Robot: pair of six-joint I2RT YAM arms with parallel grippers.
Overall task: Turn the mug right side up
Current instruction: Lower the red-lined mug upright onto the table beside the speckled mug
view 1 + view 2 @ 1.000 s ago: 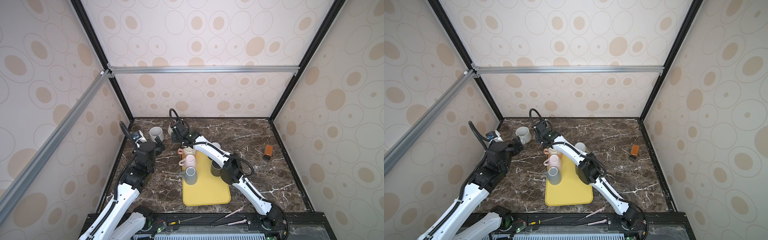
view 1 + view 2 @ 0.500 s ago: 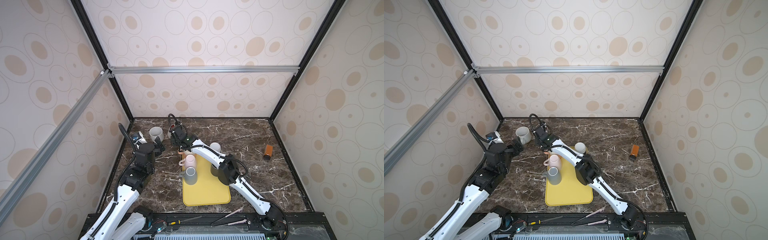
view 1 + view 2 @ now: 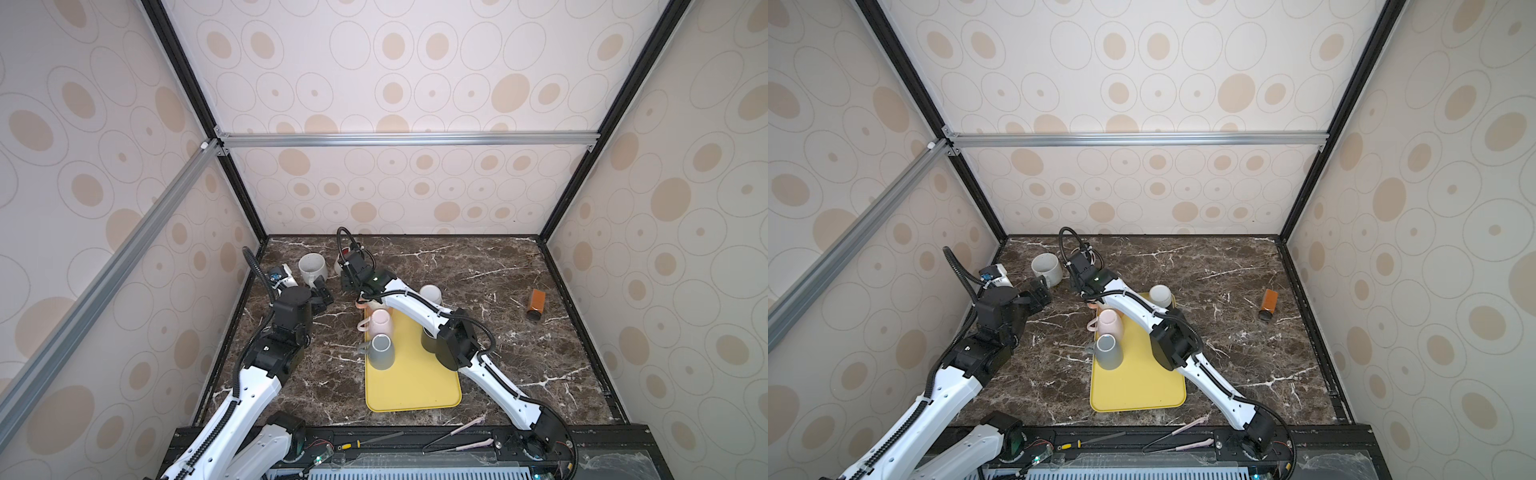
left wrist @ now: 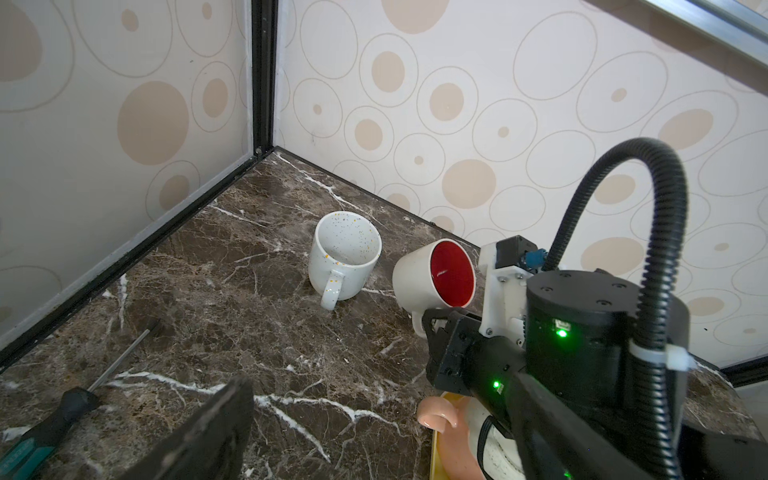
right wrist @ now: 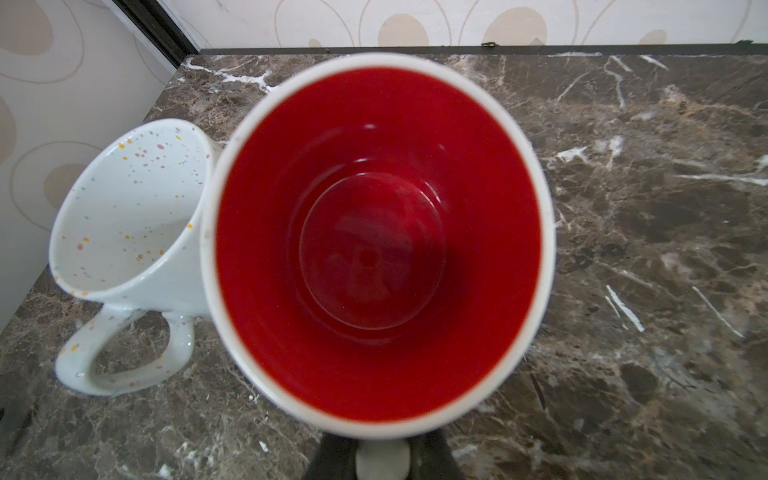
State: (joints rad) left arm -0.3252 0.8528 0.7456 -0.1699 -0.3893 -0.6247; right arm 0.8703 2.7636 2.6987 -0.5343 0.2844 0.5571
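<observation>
The mug (image 4: 432, 278) is white with a red inside. It hangs tilted, mouth facing up and sideways, close beside an upright speckled white mug (image 4: 345, 257). My right gripper (image 5: 382, 453) is shut on the red-lined mug's handle, and the red inside (image 5: 374, 249) fills the right wrist view. In both top views the right gripper (image 3: 351, 274) (image 3: 1077, 270) hides most of this mug. My left gripper (image 3: 322, 293) (image 3: 1040, 291) stands open and holds nothing, just in front of the speckled mug (image 3: 312, 268). Both of its fingers (image 4: 216, 432) show in the left wrist view.
A yellow tray (image 3: 415, 386) carries an upside-down pink mug (image 3: 380, 322), a grey mug (image 3: 381, 351) and a dark mug (image 3: 428, 338). A white cup (image 3: 430, 294) sits at its far corner. An orange bottle (image 3: 536, 303) lies far right. A screwdriver (image 4: 62, 411) lies near the left wall.
My right gripper has shifted slightly left with the mug, nearer the speckled mug. The left arm has barely moved.
</observation>
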